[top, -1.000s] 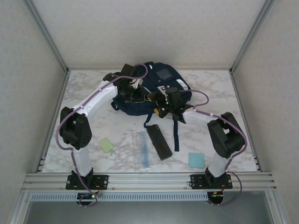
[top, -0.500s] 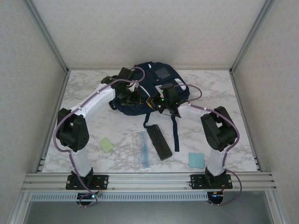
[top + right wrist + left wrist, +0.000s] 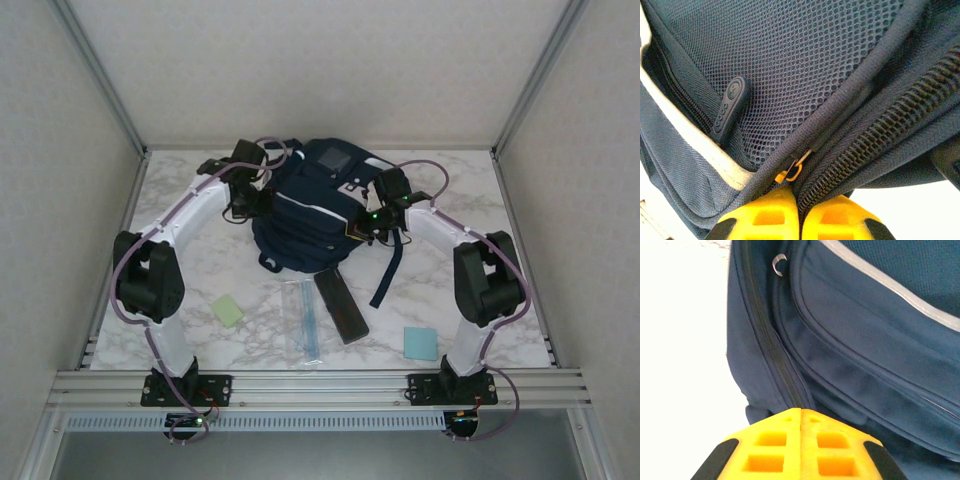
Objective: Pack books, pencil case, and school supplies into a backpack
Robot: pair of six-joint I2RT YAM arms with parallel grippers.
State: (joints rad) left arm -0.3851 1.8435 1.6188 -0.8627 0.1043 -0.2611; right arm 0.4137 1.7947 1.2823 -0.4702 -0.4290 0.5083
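Right wrist view: right gripper [image 3: 799, 195] pinches large navy-blue fabric backpack [image 3: 805, 75] at zipper seam; left gripper [image 3: 801, 415] is closed on nothing. Thin hold may slip, dropping it.

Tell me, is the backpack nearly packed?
Not nearly. The right gripper is pinching the backpack. Whether the books are inside, I can't tell. The pencil case, ruler, green pad and blue pad are left on the table.

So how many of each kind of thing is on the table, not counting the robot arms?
backpack: 1
pencil case: 1
ruler: 1
square pads: 2, one pale green, one light blue
Total: 5
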